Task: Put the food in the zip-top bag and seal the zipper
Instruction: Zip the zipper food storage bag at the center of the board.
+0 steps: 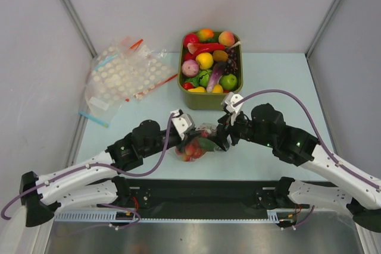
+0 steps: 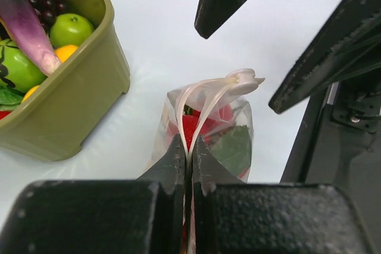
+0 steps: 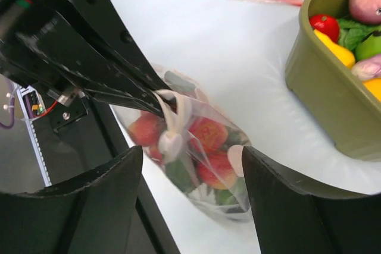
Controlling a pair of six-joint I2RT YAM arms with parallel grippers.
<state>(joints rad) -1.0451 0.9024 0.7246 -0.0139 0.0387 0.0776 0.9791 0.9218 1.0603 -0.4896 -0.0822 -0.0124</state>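
Observation:
The zip-top bag (image 1: 196,145) hangs just above the table between my two grippers, holding red berries (image 3: 208,132) and a green leafy piece (image 2: 233,150). My left gripper (image 2: 189,142) is shut on the near end of the pale zipper (image 2: 205,102). Beyond the pinch the strip's two sides gape up to a white slider (image 2: 244,80). My right gripper (image 3: 191,153) is open, its fingers on either side of the slider end of the bag without touching it. In the top view the left gripper (image 1: 188,135) and the right gripper (image 1: 222,137) face each other across the bag.
An olive-green bin (image 1: 208,103) of toy fruits and vegetables stands just behind the bag and shows in the left wrist view (image 2: 89,105) and the right wrist view (image 3: 321,99). A heap of white-dotted bags (image 1: 126,75) lies at the back left.

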